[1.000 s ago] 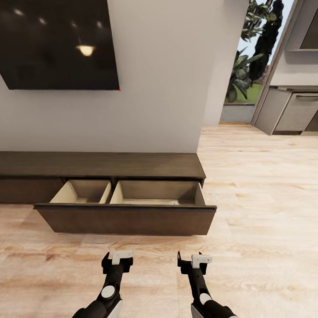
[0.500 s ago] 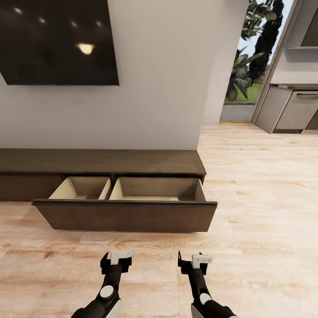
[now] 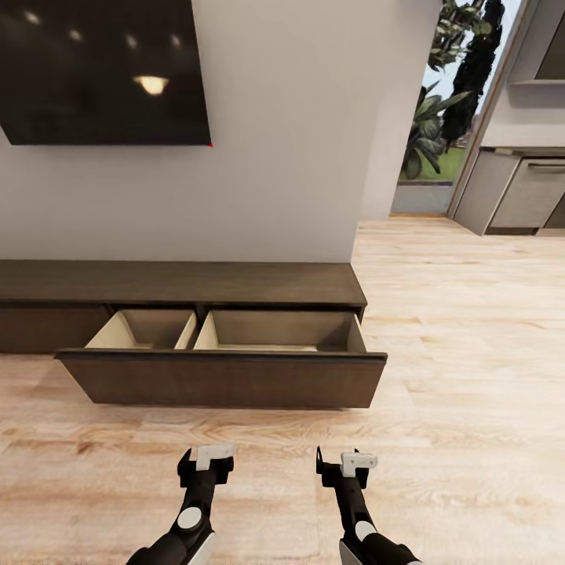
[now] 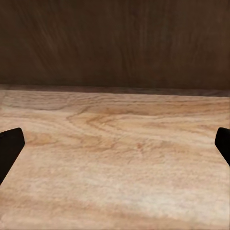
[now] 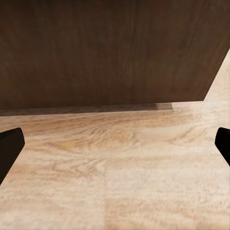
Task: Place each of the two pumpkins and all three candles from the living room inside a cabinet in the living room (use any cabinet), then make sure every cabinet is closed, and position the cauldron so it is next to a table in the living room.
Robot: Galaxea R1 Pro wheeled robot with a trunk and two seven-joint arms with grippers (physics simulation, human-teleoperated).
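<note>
Ahead, cabinet (image 3: 180, 286) drawer (image 3: 224, 377) open, left gripper (image 3: 205, 463) and right gripper (image 3: 343, 464) spread, empty

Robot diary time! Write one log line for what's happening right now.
cabinet: drawer pulled open, looks empty | left tool: open, empty, above floor | right tool: open, empty | both facing drawer front

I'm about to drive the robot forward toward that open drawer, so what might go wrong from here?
The drawer front juts out over the floor just ahead of the left gripper and right gripper; rolling forward could ram either one into it. Both grippers have their jaws open and hold nothing, and both compartments look empty as far as they show, so shutting the cabinet now would leave the task's things outside.
</note>
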